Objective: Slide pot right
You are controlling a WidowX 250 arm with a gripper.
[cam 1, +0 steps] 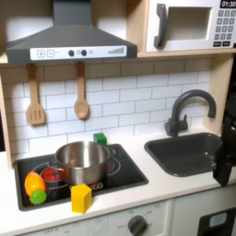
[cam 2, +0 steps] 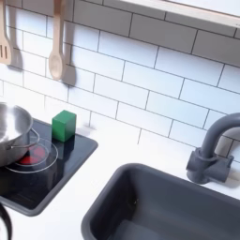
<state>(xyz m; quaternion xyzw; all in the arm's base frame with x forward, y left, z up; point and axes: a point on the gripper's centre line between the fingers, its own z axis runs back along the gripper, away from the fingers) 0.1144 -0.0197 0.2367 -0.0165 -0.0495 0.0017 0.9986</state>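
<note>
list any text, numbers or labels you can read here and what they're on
Microwave keypad: rows of button marks, too small to read.
Microwave display: digits, cut off and too blurred to read.
Range hood panel: small symbols and dots, unreadable.
Pot, stove and sink: no text seen.
</note>
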